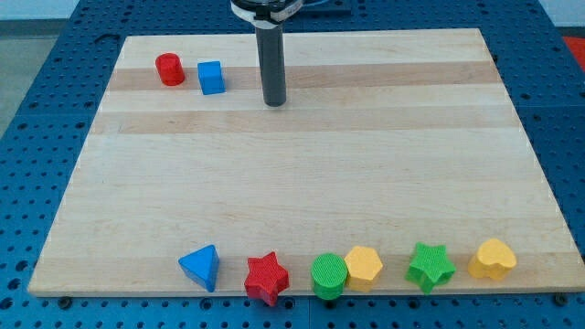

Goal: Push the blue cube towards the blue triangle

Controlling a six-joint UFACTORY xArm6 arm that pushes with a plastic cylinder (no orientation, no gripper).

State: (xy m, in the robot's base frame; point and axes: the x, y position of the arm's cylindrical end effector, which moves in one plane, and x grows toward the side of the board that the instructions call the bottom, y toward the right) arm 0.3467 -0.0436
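The blue cube [211, 78] sits near the view's top left on the wooden board [302, 183]. The blue triangle [200, 267] lies near the board's bottom edge, left of centre, far below the cube. My tip [275, 103] rests on the board to the right of the blue cube and slightly lower, with a clear gap between them. The dark rod rises from it to the view's top.
A red cylinder [169, 69] stands just left of the blue cube. Along the bottom edge, right of the triangle, lie a red star [266, 278], green cylinder [329, 276], yellow hexagon [364, 267], green star [430, 267] and yellow heart [493, 260].
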